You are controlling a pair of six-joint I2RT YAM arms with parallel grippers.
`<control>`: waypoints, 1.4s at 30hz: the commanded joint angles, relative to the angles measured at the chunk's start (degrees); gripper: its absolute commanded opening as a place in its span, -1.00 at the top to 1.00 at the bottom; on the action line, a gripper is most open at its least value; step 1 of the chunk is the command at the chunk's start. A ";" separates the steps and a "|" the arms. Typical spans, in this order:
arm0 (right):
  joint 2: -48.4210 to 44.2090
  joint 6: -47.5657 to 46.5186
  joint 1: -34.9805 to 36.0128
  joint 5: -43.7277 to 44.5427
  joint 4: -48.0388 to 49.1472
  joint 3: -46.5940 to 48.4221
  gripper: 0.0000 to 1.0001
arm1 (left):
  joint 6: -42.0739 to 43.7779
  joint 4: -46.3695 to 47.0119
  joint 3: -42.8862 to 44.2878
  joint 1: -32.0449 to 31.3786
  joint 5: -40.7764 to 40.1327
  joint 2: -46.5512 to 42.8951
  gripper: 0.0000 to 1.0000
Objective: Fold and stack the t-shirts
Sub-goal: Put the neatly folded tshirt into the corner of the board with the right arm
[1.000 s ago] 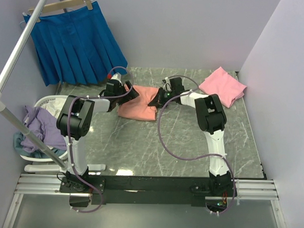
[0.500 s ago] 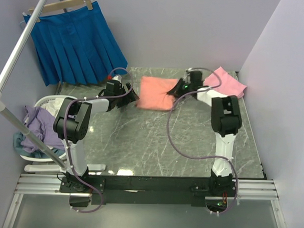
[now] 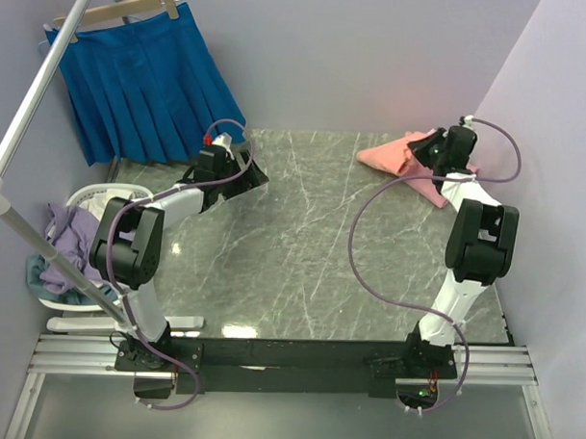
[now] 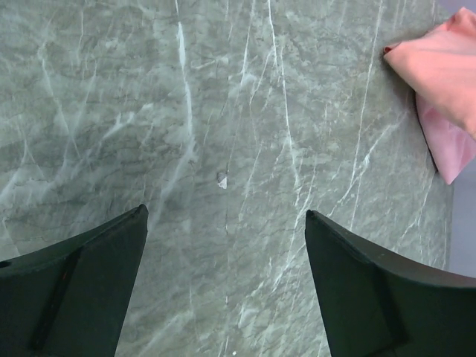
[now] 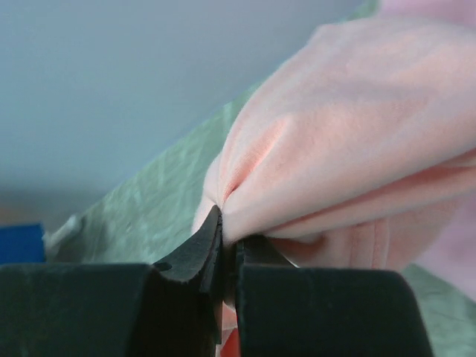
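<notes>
The salmon-orange t-shirt (image 3: pixel 384 154), folded, hangs from my right gripper (image 3: pixel 432 148) at the table's far right corner. It is partly over the lighter pink t-shirt (image 3: pixel 434 190) lying there. In the right wrist view my right gripper (image 5: pixel 230 239) is shut on a pinched fold of the salmon-orange t-shirt (image 5: pixel 349 141). My left gripper (image 3: pixel 252 175) is open and empty over bare marble at the far left. In the left wrist view my left gripper (image 4: pixel 227 223) has its jaws wide apart. The salmon-orange t-shirt (image 4: pixel 440 68) and the pink t-shirt (image 4: pixel 451 147) show at the top right of that view.
A bright blue pleated skirt (image 3: pixel 149 80) hangs on a hanger from a metal rack (image 3: pixel 32 109) at the back left. A white basket (image 3: pixel 94 195) with lilac clothes stands left of the grey marble table (image 3: pixel 302 249). Walls close in behind and at the right.
My right gripper has carried the salmon-orange t-shirt from the table's far middle to the far right corner, over the pink t-shirt. My left gripper stayed at the far left.
</notes>
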 commanded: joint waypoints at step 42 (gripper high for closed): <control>-31.29 -7.87 8.93 26.74 -6.10 -27.40 -0.99 | 1.95 -4.92 -8.66 -0.45 -19.98 -20.25 -0.93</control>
